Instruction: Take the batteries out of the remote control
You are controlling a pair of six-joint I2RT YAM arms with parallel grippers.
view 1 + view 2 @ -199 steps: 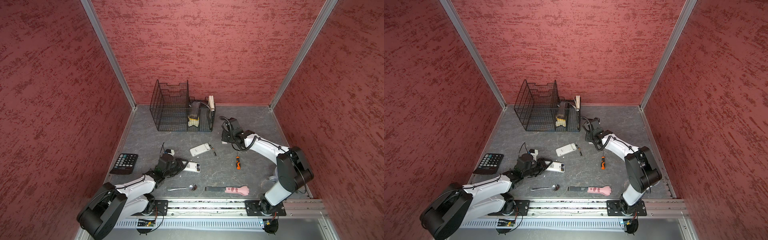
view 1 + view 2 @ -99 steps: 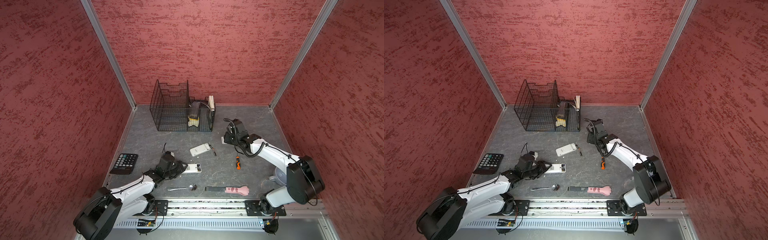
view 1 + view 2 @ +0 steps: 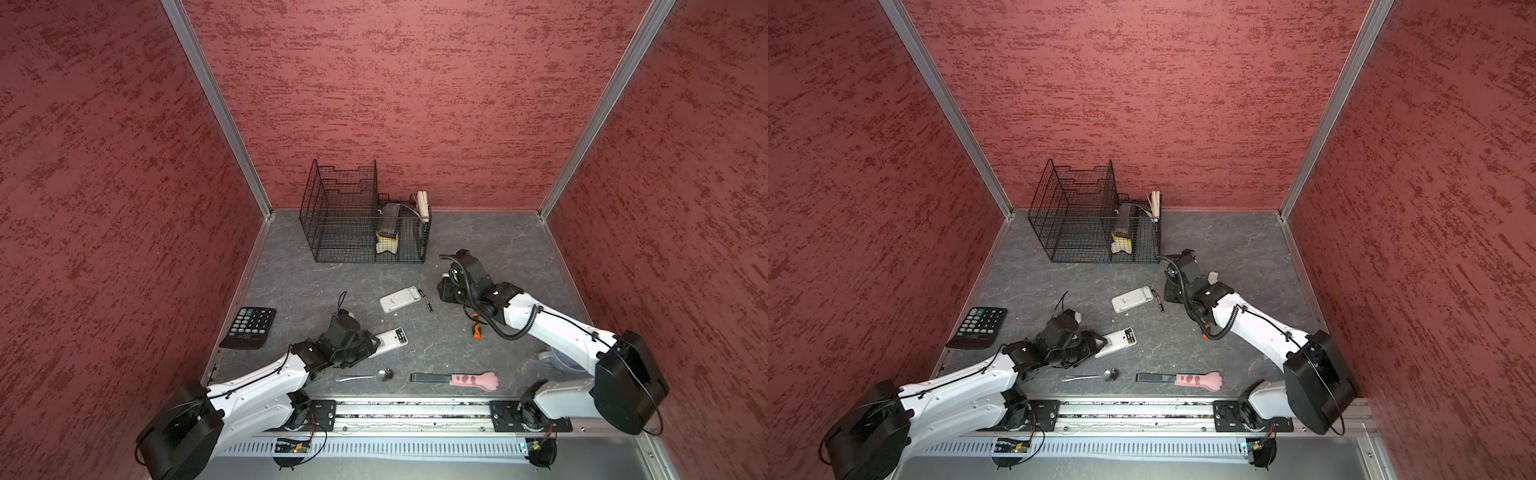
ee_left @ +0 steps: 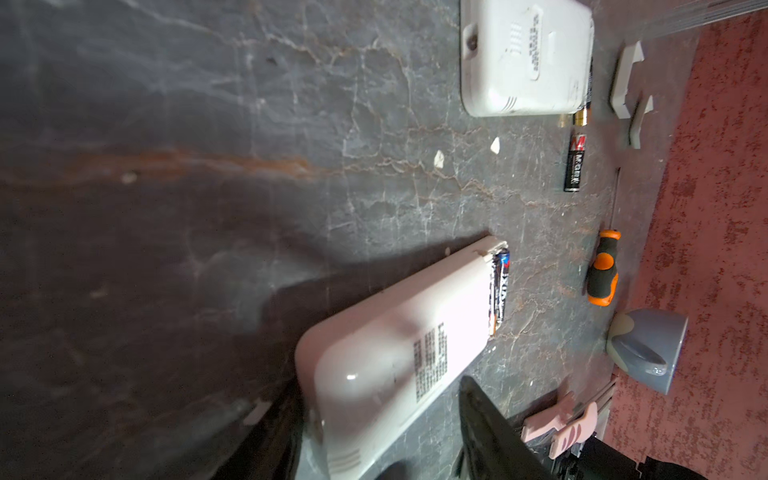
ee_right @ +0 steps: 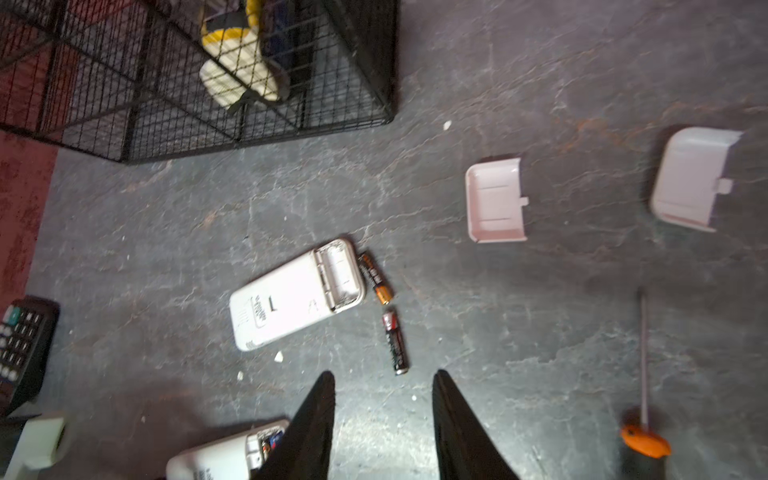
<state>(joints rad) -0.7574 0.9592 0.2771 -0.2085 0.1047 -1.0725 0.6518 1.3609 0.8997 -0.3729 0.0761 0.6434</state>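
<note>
A white remote control (image 4: pixel 395 340) lies back-up on the grey floor, and the batteries (image 4: pixel 498 291) show in its uncovered end. My left gripper (image 4: pixel 380 390) stands open round its other end; one jaw is apart from its side. In both top views this remote (image 3: pixel 390 337) (image 3: pixel 1119 338) pokes out of the left gripper (image 3: pixel 374 343). A second white remote (image 5: pixel 291 299) lies farther back with an empty compartment. Two loose batteries (image 5: pixel 376 279) (image 5: pixel 395 340) lie beside it. My right gripper (image 5: pixel 384 382) hangs open and empty above the floor, just short of the nearer loose battery.
Two white battery covers (image 5: pixel 494 199) (image 5: pixel 694 178) and an orange-and-black screwdriver (image 3: pixel 476 326) lie near the right arm. A black wire basket (image 3: pixel 361 220) stands at the back, a calculator (image 3: pixel 249 326) at the left. A spoon (image 3: pixel 365 376), a pink paw tool (image 3: pixel 469 380) and a grey cup (image 4: pixel 648 353) lie along the front.
The left jaws have spread wider round the remote. The right arm has swung its gripper a little forward, toward the loose batteries.
</note>
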